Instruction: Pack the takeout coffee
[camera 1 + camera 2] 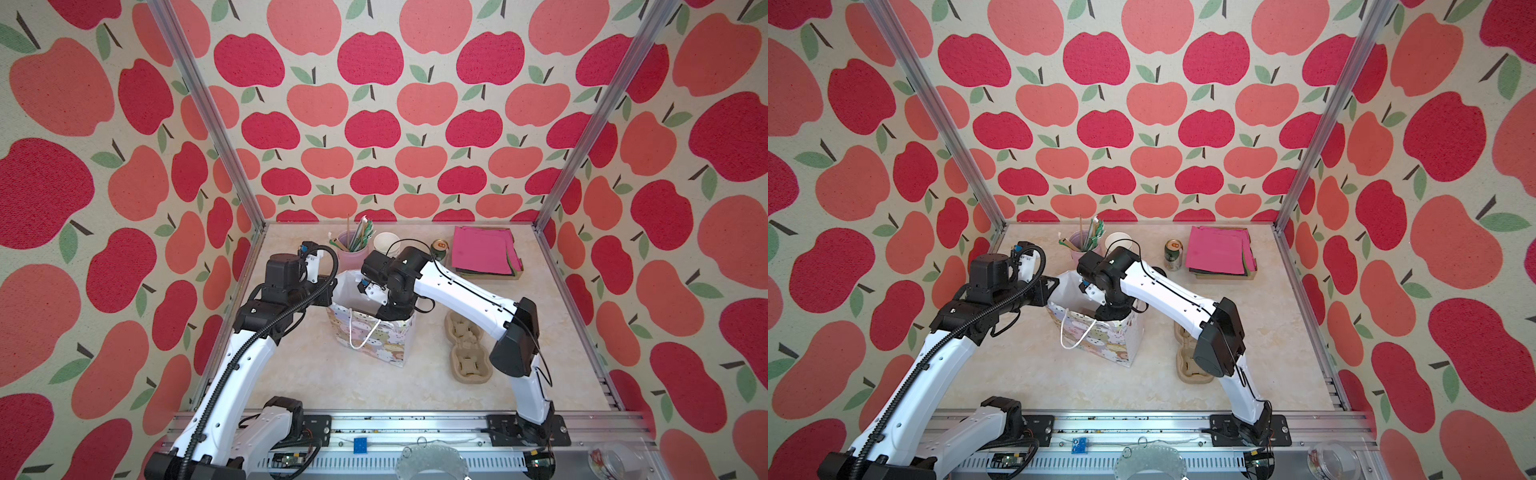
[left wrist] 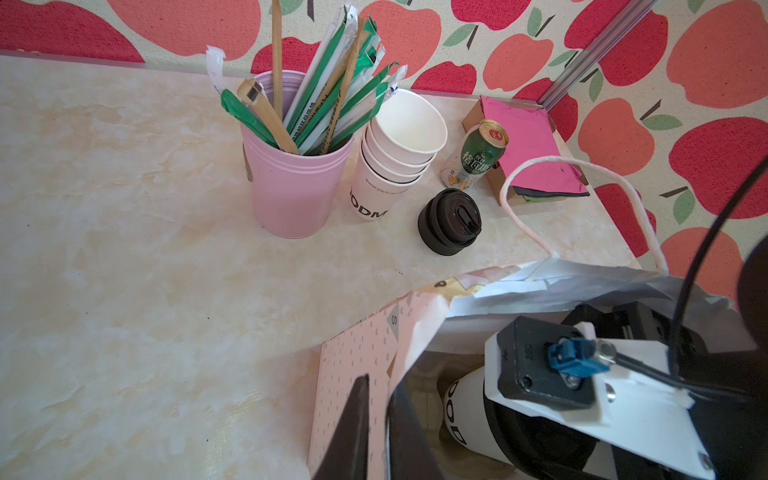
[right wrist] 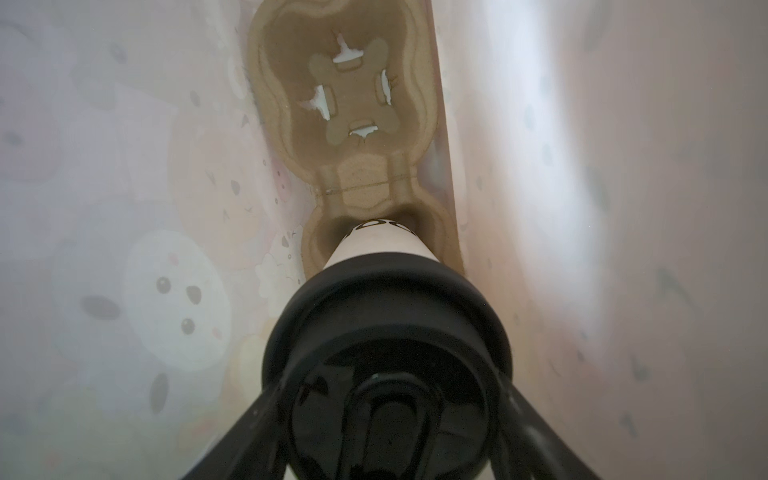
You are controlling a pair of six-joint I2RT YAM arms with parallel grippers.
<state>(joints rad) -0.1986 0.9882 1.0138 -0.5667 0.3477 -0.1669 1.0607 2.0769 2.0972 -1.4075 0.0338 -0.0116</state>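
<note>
Seating coffee [image 3: 380, 249] in tray [image 3: 345, 83]: right gripper [image 3: 390, 386] clamps lid [image 3: 386, 316], left gripper [image 2: 380, 424] pinches bag [image 2: 353, 365]; seemingly seated, we release next.

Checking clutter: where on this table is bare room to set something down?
Bare: the strip between the gift bag and the front rail, and the left side beside the pink straw cup. Crowded: the back row from that cup to the napkins, and the cup carrier right of the bag.
</note>
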